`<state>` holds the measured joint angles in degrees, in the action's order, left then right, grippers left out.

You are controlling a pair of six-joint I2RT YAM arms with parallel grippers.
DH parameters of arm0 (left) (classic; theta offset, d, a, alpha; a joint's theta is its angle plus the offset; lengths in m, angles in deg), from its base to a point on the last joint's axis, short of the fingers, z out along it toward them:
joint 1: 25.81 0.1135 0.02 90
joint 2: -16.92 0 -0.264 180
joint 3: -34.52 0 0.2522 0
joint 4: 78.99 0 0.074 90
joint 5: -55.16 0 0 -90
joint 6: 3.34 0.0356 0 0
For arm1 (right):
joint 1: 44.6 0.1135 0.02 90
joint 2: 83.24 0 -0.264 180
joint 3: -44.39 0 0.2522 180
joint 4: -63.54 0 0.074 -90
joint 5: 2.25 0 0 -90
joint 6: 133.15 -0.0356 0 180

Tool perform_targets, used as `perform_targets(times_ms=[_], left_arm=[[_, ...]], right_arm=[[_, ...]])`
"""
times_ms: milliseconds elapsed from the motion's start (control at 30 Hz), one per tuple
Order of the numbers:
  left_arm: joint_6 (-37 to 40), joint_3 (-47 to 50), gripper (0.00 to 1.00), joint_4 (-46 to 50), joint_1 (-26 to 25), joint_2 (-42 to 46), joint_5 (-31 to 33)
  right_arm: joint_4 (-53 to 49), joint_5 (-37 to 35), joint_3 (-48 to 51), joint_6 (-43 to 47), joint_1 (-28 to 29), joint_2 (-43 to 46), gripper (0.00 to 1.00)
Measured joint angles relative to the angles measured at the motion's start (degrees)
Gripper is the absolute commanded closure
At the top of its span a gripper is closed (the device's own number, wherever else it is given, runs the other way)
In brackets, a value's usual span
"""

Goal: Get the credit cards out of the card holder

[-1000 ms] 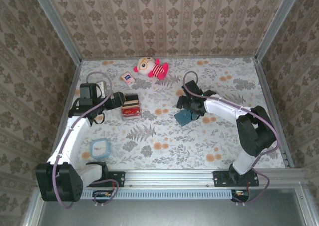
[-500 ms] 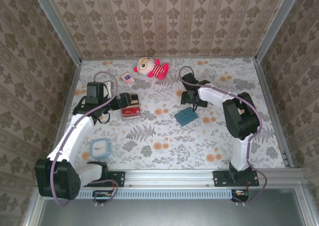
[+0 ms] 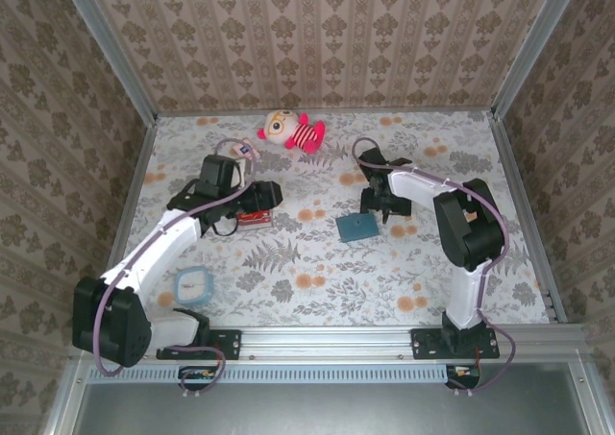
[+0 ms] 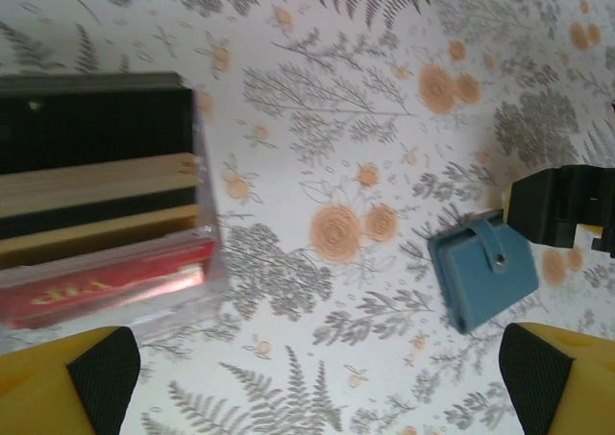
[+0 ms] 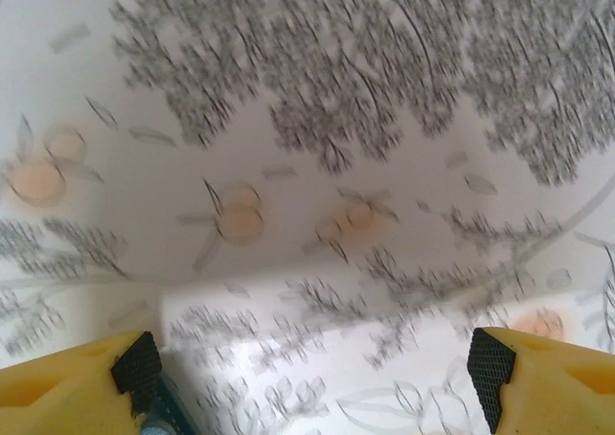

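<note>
The card holder (image 4: 483, 283) is plain teal-blue. The tablecloth (image 3: 317, 262) shows grey ferns and orange blossoms on white.

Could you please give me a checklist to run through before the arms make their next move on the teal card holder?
1. Card holder lying flat on the table: ok, nothing on top of it.
2. Holder opened: not ok, it is folded shut with its tab fastened.
3. Right end effector open: ok, jaws wide apart.
4. Right end effector centred over the holder: not ok, it sits beside the holder's far right corner.
5. Left end effector open and empty: ok.
6. Red-and-black block apart from the holder: ok.
</note>
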<state>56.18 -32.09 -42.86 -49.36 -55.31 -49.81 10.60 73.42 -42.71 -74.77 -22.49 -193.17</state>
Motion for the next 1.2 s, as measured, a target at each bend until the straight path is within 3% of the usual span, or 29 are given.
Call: perform_targets(times_ms=[200, 567, 700, 900, 1200], left_arm=[[-5.81, 0.09, 0.01, -3.91, -6.97, -3.30, 0.20], [-17.00, 1.62, 0.19, -11.39, -17.25, -14.05, -0.37], [-20.24, 2.60, 0.26, -13.57, -18.88, -15.56, -0.55], [-23.47, 3.48, 0.37, -15.85, -19.56, -17.73, -1.11], [-25.14, 3.48, 0.48, -20.17, -19.56, -22.27, -4.48]], right_arm=[[-2.03, 4.15, 6.08, -0.72, 0.02, 5.92, 0.19], [2.14, 21.35, 15.26, -6.38, 4.28, 12.15, 0.30], [2.73, 23.87, 15.67, -6.73, 5.07, 13.38, 0.32], [5.16, 24.50, 15.52, -6.56, 4.72, 17.38, 0.45], [10.95, 28.00, 13.79, -6.54, 4.55, 12.15, 0.59]])
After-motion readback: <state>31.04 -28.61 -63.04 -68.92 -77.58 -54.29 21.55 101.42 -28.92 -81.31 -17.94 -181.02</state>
